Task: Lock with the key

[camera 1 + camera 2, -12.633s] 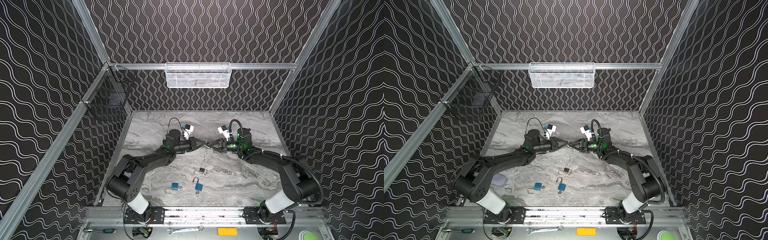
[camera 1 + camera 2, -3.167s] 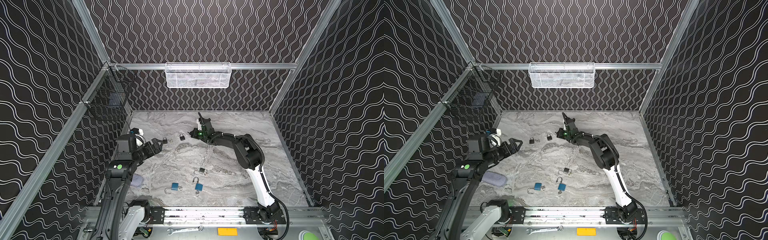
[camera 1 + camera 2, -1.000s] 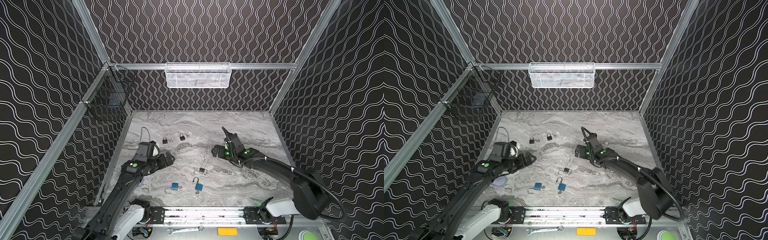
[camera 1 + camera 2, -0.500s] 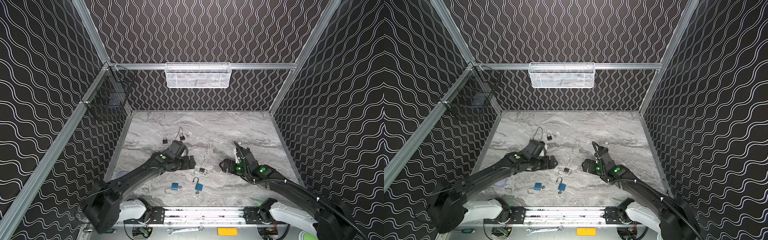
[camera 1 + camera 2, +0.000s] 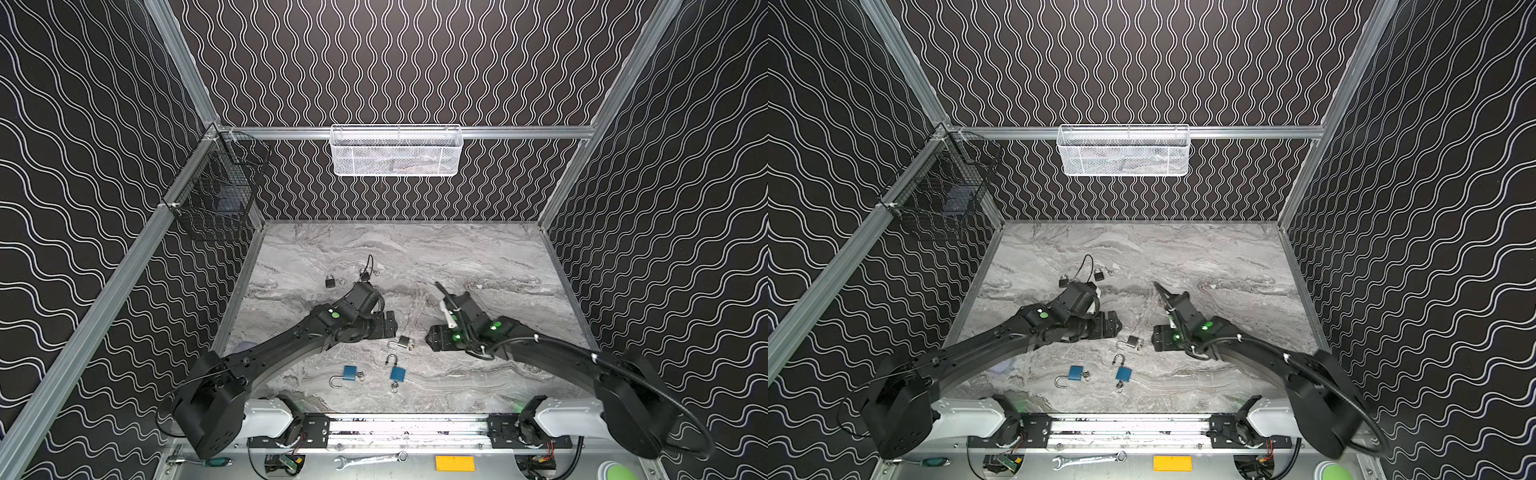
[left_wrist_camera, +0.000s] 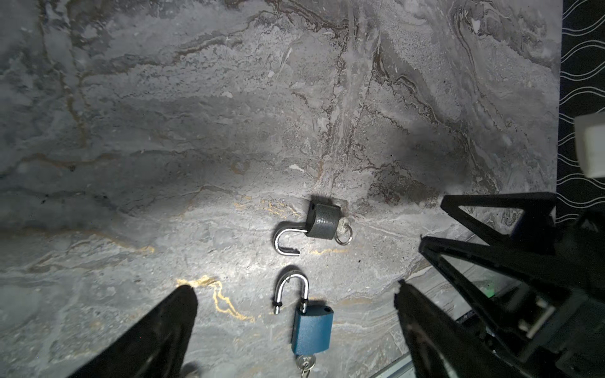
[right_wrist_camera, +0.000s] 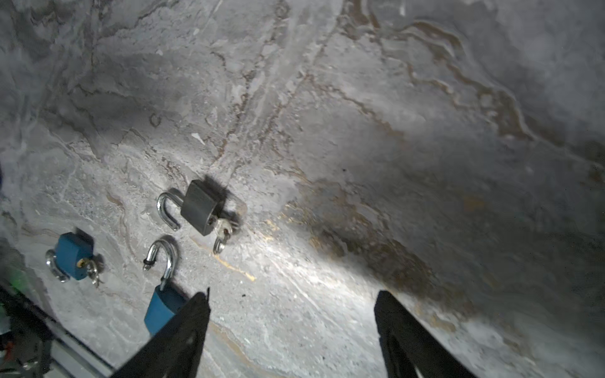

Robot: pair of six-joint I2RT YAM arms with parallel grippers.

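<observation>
The left gripper (image 6: 293, 288) has its jaws spread wide with nothing between them. The right gripper (image 7: 293, 294) also stands with jaws apart and empty. In both top views the two flank the grey lock (image 5: 402, 343). The left gripper is just left of it and slightly behind, the right gripper just right of it, and neither touches it.

The grey lock lies flat on the table (image 5: 478, 257). Its shackle is swung open, and the key (image 6: 342, 225) sits in its keyhole with a ring on its head.

Just in front of the grey lock lies a blue lock (image 5: 397, 372), its open shackle pointing toward the grey lock. The other blue lock (image 5: 350, 372) lies in front of the grey lock and to its left, shackle also open. Well behind the grey lock and to its left sit a black lock (image 5: 330, 281) and a second black lock (image 5: 365, 275), near each other.

High behind the grey lock a white basket (image 5: 397, 151) hangs on the back rail. A black basket (image 5: 216, 195) hangs far to its left. A wrench (image 5: 370, 459) lies well in front of it, off the table.
</observation>
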